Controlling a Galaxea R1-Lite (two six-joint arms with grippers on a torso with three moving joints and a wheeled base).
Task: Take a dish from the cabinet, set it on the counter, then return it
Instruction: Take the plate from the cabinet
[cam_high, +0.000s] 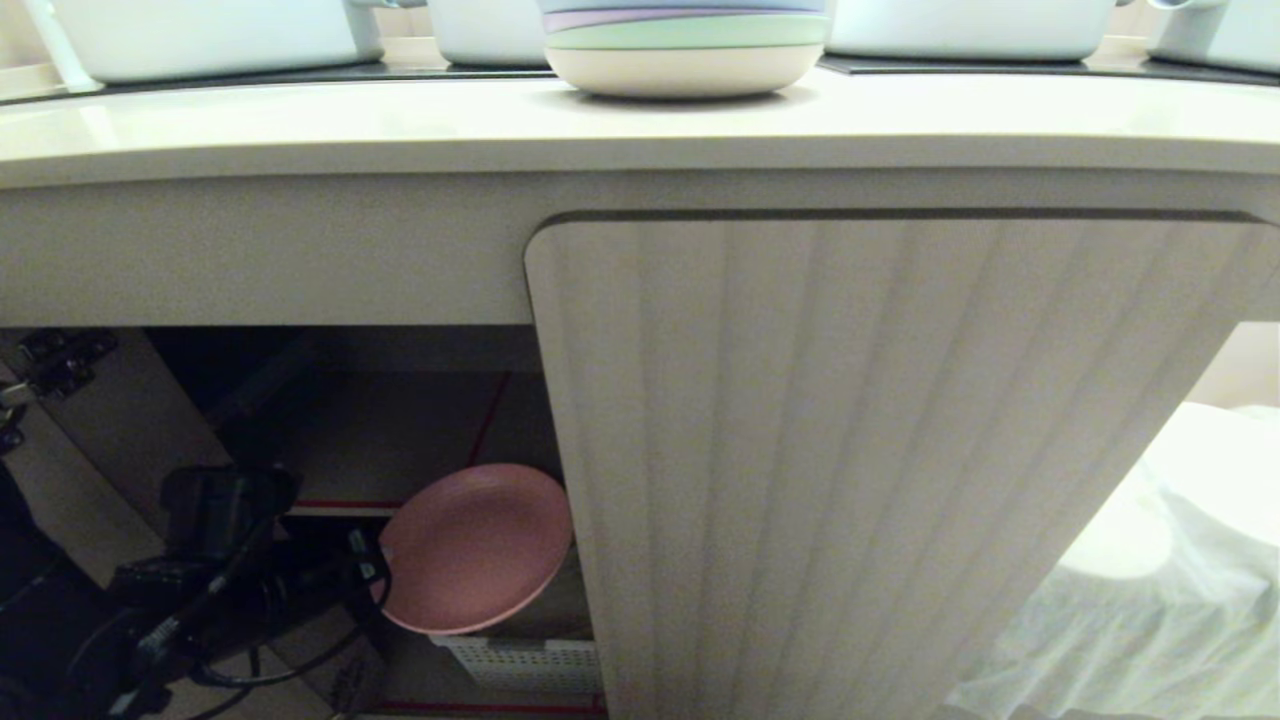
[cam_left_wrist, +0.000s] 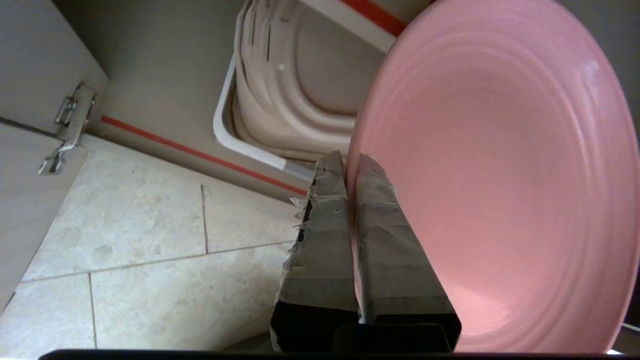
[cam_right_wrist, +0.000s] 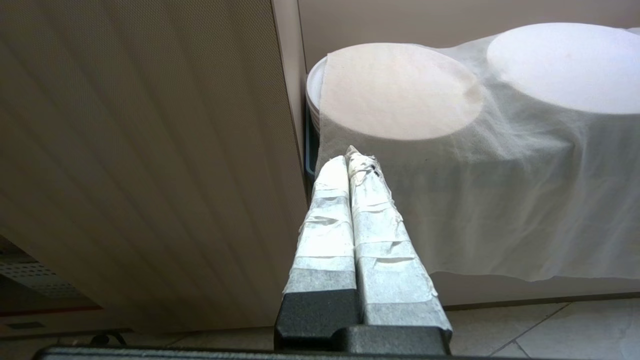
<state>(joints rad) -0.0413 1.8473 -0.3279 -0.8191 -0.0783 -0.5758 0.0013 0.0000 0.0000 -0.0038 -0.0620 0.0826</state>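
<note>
The pink dish (cam_high: 475, 548) hangs tilted in the open left bay of the cabinet (cam_high: 860, 450), in front of the red-edged shelves. My left gripper (cam_high: 375, 570) is shut on the dish's rim at its left side. In the left wrist view the taped jaws of the left gripper (cam_left_wrist: 351, 162) pinch the dish (cam_left_wrist: 500, 175) by its edge, one finger on each face. The counter (cam_high: 400, 120) runs across above the cabinet. My right gripper (cam_right_wrist: 352, 157) is shut and empty, low beside the closed fluted door (cam_right_wrist: 150, 150).
A stack of pastel plates (cam_high: 685, 45) and white pots (cam_high: 215, 35) stand on the counter. A white slotted rack (cam_left_wrist: 280, 95) sits on the lower shelf behind the dish. The left door (cam_left_wrist: 30, 165) stands open. Cloth-covered stacks (cam_right_wrist: 450, 125) stand right of the fluted door on a surface above the tiled floor.
</note>
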